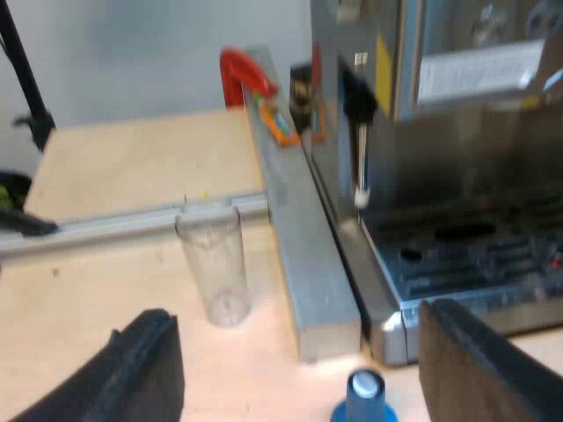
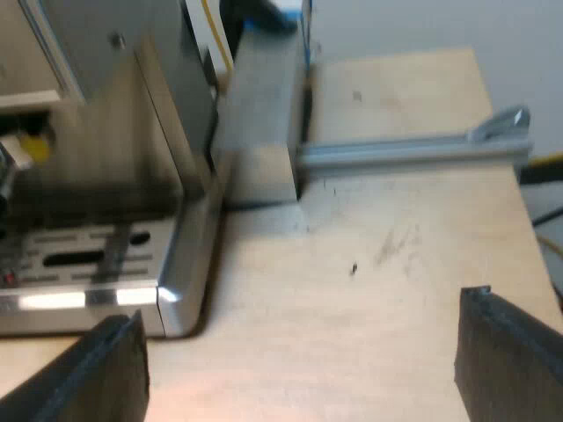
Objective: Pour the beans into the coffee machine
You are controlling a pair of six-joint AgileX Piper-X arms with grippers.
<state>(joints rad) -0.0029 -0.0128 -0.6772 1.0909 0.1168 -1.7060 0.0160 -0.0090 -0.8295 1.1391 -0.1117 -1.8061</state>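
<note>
One clear cylindrical measuring glass, one blue tamper, one steel espresso machine stood on wooden desk; left hand, right hand were spread, empty.

Pale wooden desk carrying a thick grey metal beam; joined to the beam's side at a right angle, a thinner metal rail; at the beam's far end, a red clamp, with a small orange object lying on the beam just beside it; near the beam's close end, a blue tamper; well apart from the beam, beyond the rail, a black stand.
</note>
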